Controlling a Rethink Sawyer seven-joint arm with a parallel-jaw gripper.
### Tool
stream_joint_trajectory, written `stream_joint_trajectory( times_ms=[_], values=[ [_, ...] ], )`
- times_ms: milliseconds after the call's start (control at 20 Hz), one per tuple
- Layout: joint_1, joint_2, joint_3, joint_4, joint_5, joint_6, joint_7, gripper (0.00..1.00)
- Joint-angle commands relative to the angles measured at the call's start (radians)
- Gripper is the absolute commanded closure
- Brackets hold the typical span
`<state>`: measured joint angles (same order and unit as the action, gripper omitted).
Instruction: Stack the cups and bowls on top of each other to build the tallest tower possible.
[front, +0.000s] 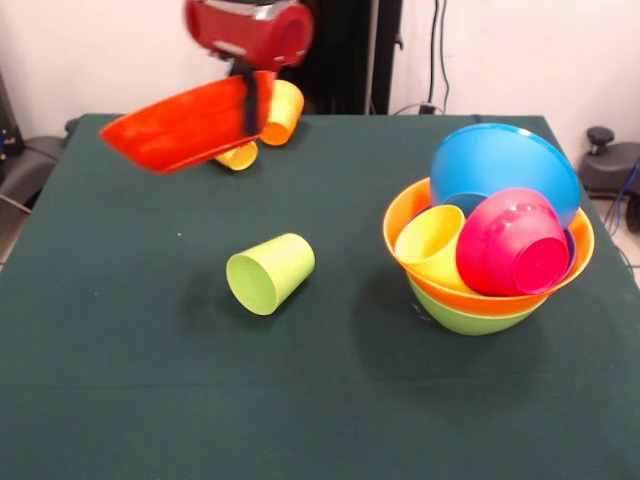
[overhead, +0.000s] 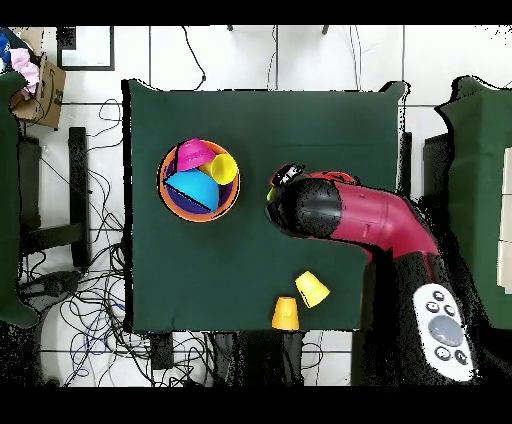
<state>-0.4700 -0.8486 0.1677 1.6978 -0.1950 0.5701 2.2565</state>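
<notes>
My gripper (front: 253, 100) is clamped on the red-orange bowl's (front: 185, 125) rim (tilted, held above the table (front: 120, 380)).

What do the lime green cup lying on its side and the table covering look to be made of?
The lime green cup looks like glossy moulded plastic: smooth, one even colour, soft sheen along its wall. The table covering looks like dark green cloth or felt: matte, no reflections, faint specks on it. Which fabric it is cannot be told.

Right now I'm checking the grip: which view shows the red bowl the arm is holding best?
The front view: the red bowl hangs tilted, clamped by the end effector. Overhead, the arm hides it.
</notes>
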Motion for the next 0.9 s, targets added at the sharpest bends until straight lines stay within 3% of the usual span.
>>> stream_joint_trajectory(
  times_ms=[50,350,900],
  values=[
    [0.099,-0.013,0.063,-0.031,0.074,0.121,0.104,1.0],
    [0.179,-0.011,0.016,-0.076,0.127,0.146,0.15,1.0],
    [0.278,-0.039,-0.046,-0.205,0.189,0.305,0.184,1.0]
  ],
)
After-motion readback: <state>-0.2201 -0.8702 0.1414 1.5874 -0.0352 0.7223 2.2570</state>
